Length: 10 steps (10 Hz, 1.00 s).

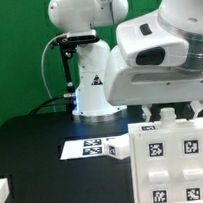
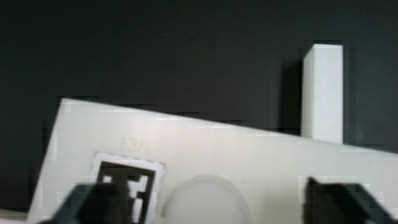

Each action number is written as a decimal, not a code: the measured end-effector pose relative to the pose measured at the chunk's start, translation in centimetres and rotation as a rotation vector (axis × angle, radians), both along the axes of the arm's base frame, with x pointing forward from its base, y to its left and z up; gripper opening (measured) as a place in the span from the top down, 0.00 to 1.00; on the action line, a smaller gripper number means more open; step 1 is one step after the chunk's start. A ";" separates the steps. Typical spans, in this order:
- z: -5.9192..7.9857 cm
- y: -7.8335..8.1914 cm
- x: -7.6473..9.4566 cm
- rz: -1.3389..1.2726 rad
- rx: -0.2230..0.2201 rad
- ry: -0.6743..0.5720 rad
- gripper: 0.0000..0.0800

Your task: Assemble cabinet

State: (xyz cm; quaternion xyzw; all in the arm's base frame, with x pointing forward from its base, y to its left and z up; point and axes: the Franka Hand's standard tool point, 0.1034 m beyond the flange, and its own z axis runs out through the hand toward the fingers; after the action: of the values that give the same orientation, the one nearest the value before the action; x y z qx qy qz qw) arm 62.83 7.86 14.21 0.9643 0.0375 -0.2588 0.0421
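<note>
Right, on my screens the black table (image 1: 34,146) fills the lower half of the exterior view, and the white arm (image 1: 160,49) takes up most of that view's right side, close to the camera.

Under the arm, at the lower right of the exterior view, stands the big cabinet piece (image 1: 181,167). It is a white boxy panel, and the face turned toward the camera carries several black-and-white square tags. The wrist view shows the same piece (image 2: 231,150) as a broad white surface lying at a slant across the picture, with one tag (image 2: 125,175) near a fingertip.

The marker board (image 1: 89,146) lies flat on the table near the middle of the exterior view. Just beside it, on the exterior view's right, sits a small tagged piece (image 1: 119,150), close to the big one. I cannot tell whether the two touch.

A narrow white bar (image 2: 326,90) shows in the wrist view beyond the big piece, pale against the dark table.

The gripper (image 1: 174,110) sits at the big piece's top edge. In the wrist view the gripper (image 2: 228,205) is spread wide, its dark fingers (image 2: 98,205) far apart with the white surface showing between them, clamping nothing that I can see.
</note>
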 end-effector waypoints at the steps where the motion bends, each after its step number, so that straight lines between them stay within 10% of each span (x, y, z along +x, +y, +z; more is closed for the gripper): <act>1: 0.7 -0.3 -0.2 -0.013 -0.005 0.007 0.24; 3: 3.0 -2.3 -2.0 -0.082 -0.028 0.050 0.02; 10: 3.4 -6.1 -4.6 -0.220 -0.022 0.094 0.01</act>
State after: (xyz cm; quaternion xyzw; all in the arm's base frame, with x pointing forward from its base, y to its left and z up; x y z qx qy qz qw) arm 58.28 1.76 17.62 0.9489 -0.0696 -0.3070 0.0222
